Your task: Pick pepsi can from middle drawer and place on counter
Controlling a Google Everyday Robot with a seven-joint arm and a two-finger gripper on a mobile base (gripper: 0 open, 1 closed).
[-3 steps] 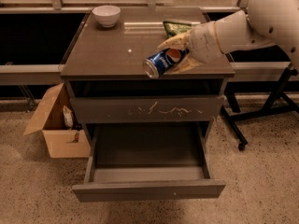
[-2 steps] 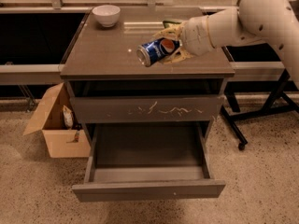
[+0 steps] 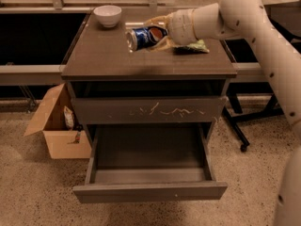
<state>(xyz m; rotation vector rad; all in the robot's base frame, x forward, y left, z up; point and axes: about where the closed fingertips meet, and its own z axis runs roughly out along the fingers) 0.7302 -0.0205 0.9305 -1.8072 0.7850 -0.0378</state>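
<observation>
Nearest the camera, the wide shallow grey middle drawer (image 3: 150, 191) stands pulled out over the speckled floor, its plain front panel facing forward and its dark inside open to view. Just above and behind it is the closed grey drawer front marked with white scratches (image 3: 150, 110), and over that a dark open slot under the overhanging edge. To the left, on the floor beside the cabinet, sits an open brown cardboard box (image 3: 55, 134) with a flap raised and some packets inside.

Further back lies the broad, glossy grey-brown table (image 3: 103, 60) that tops the drawer cabinet. Over its right half the beige two-finger end effector (image 3: 159, 36) is clamped on the small blue pepsi can (image 3: 143, 37) – the can is out of the drawer, held on its side with a silver end pointing left and the round red-white-blue logo facing the camera. It hangs low over the table, clear of the surface. The white robot arm (image 3: 244, 13) reaches in from the right to carry it.

Just behind and right of the end effector, a green snack bag (image 3: 198, 46) lies on the table, partly hidden by the wrist. Farthest back, at the left rear corner – well apart from the can – stands a small white round bowl (image 3: 107, 15).
</observation>
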